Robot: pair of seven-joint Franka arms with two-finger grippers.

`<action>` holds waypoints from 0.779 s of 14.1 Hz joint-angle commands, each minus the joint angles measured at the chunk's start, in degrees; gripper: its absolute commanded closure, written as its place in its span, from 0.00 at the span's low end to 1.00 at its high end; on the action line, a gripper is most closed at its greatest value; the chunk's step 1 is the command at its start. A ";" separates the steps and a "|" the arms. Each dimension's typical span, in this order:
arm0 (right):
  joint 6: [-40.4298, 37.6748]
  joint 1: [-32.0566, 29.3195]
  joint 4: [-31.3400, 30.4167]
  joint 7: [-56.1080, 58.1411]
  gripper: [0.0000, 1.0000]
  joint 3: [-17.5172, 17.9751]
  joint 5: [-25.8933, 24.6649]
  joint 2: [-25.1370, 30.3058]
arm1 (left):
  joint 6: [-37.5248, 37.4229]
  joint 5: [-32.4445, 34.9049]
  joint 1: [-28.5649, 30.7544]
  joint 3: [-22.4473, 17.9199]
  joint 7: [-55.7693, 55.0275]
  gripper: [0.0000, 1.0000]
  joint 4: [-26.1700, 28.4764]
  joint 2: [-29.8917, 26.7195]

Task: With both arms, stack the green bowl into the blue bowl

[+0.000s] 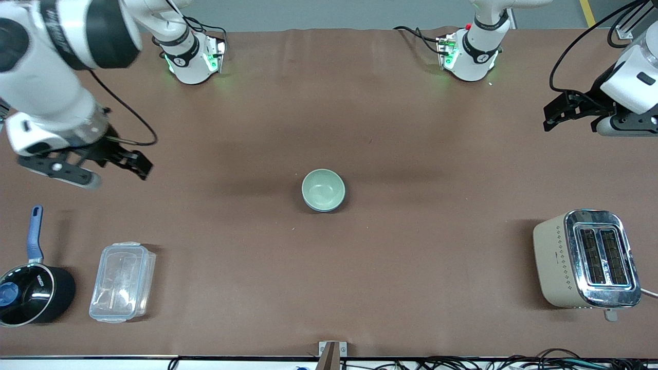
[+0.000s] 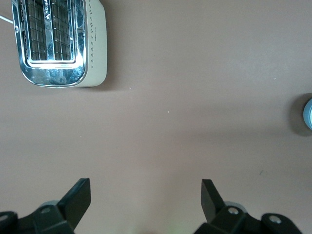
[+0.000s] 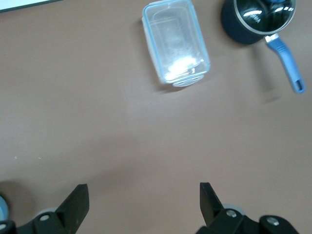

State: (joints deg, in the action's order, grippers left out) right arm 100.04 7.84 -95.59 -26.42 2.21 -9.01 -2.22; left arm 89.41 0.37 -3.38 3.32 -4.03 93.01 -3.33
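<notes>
The green bowl (image 1: 323, 189) sits upright in the middle of the table. The blue bowl (image 1: 324, 209) shows only as a thin blue rim around its lower edge, so the green bowl appears nested in it. A sliver of the bowls shows at the edge of the left wrist view (image 2: 308, 113) and of the right wrist view (image 3: 2, 208). My right gripper (image 1: 110, 172) is open and empty in the air over bare table toward the right arm's end (image 3: 144, 192). My left gripper (image 1: 558, 115) is open and empty over bare table toward the left arm's end (image 2: 146, 187).
A beige and chrome toaster (image 1: 586, 259) stands toward the left arm's end, near the front camera. A clear lidded plastic box (image 1: 122, 281) and a black saucepan with a blue handle (image 1: 28, 293) lie toward the right arm's end. The brown table's front edge (image 1: 329, 354) is close by.
</notes>
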 commanded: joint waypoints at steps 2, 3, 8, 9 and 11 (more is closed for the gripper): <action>-4.49 -0.28 -0.83 15.04 0.00 -8.25 5.93 5.90 | -0.20 -0.63 -0.14 0.11 0.25 0.00 -1.78 0.43; -6.94 -0.37 1.61 18.30 0.00 -9.84 6.11 6.09 | -0.20 -0.54 -0.05 0.11 0.25 0.00 -1.87 0.43; -14.96 -2.74 10.17 24.57 0.00 -11.35 7.70 5.47 | -0.29 -0.54 0.04 0.11 0.25 0.00 -1.87 0.43; -14.79 -2.65 10.07 24.75 0.00 -11.52 7.78 5.39 | -0.29 -0.54 0.04 0.11 0.34 0.00 -1.87 0.43; -14.26 -2.30 10.16 24.93 0.00 -11.44 7.70 5.38 | -0.29 -0.54 0.13 0.11 0.34 0.00 -1.87 0.43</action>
State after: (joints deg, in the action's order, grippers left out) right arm 85.64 5.80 -85.96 -2.60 -9.55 -2.13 3.77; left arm 89.41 0.37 -3.46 3.34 -4.03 92.27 -3.32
